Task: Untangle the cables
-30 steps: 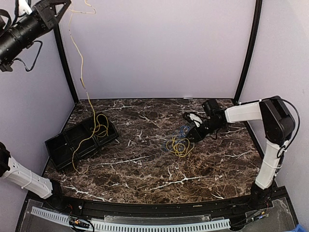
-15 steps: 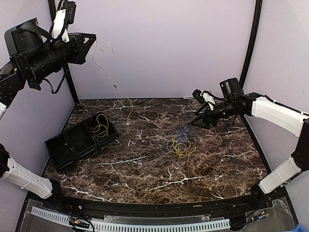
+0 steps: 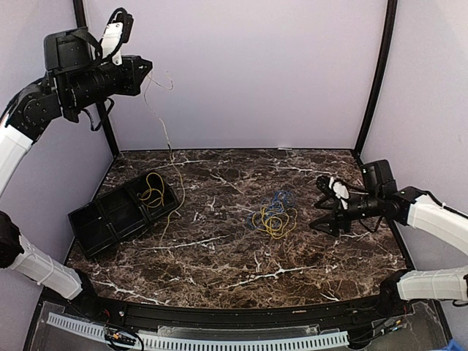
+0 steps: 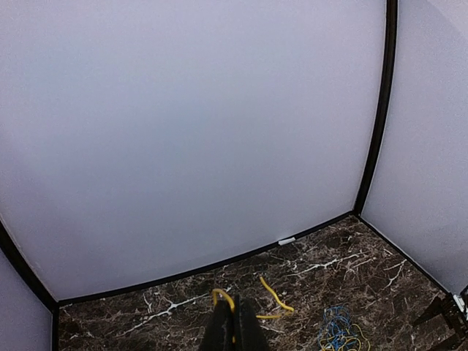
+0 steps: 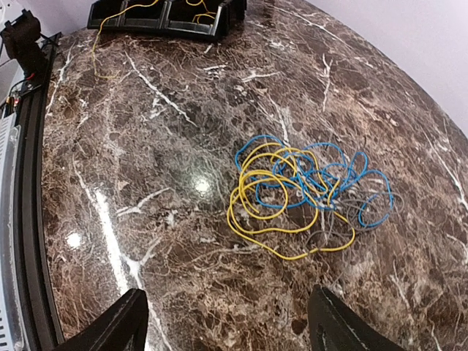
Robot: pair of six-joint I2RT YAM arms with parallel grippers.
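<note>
A tangle of yellow, blue and grey cables (image 3: 274, 216) lies on the marble table right of centre; it also shows in the right wrist view (image 5: 300, 194) and the left wrist view (image 4: 340, 336). My left gripper (image 3: 146, 69) is high at the back left, shut on a thin yellow cable (image 3: 167, 135) that hangs down to the table beside the tray. In the left wrist view its fingers (image 4: 234, 329) pinch that cable (image 4: 223, 296). My right gripper (image 3: 319, 206) is open and empty, low over the table just right of the tangle, with its jaws wide (image 5: 227, 322).
A black compartment tray (image 3: 88, 219) sits at the left with a coil of yellow cable (image 3: 152, 190) in its right compartment; the tray also shows in the right wrist view (image 5: 168, 14). Lilac walls and black frame posts enclose the table.
The right gripper has moved up and right, away from the tangle. The left arm has shifted right, and the yellow strand it holds now hangs down to the table.
</note>
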